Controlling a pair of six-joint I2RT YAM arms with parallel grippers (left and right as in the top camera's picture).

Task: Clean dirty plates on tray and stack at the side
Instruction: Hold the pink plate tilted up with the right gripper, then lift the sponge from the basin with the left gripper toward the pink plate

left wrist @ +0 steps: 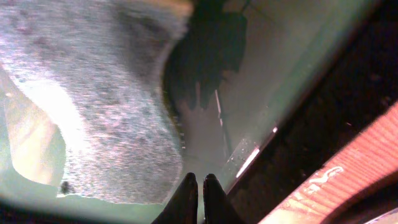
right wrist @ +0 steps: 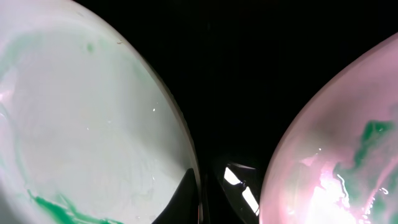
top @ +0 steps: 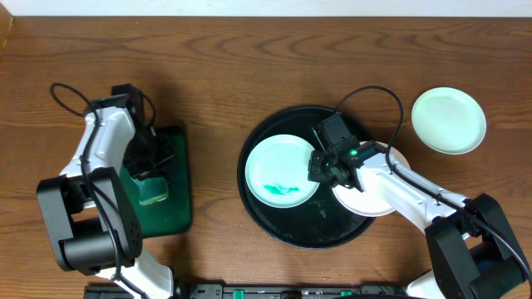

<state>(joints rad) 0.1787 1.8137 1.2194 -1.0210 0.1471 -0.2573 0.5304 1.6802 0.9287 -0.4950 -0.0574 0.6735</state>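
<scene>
left hand (left wrist: 199, 186) is seen over the small dark green tray (top: 177, 209) at 9 o'clock on the counter (top: 249, 66). it is closed, tips together, right at the edge of the grey-faced sponge (left wrist: 106, 106). whether the sponge is pinched can't be told.

right hand (top: 318, 172) is closed and set low over the black tray (top: 309, 237), in the gap between two plates. its tips sit at the rim of the mint plate (top: 278, 166); a grip on that rim can't be confirmed.

the mint plate lies at 9 o'clock in the tray, with a green smear at its 6 o'clock. the white plate (top: 370, 202) is at 4 o'clock, overhanging the tray rim, smeared and partly hidden by the arm. the third plate (top: 449, 121) is on the counter at 2 o'clock, apart from the tray.
</scene>
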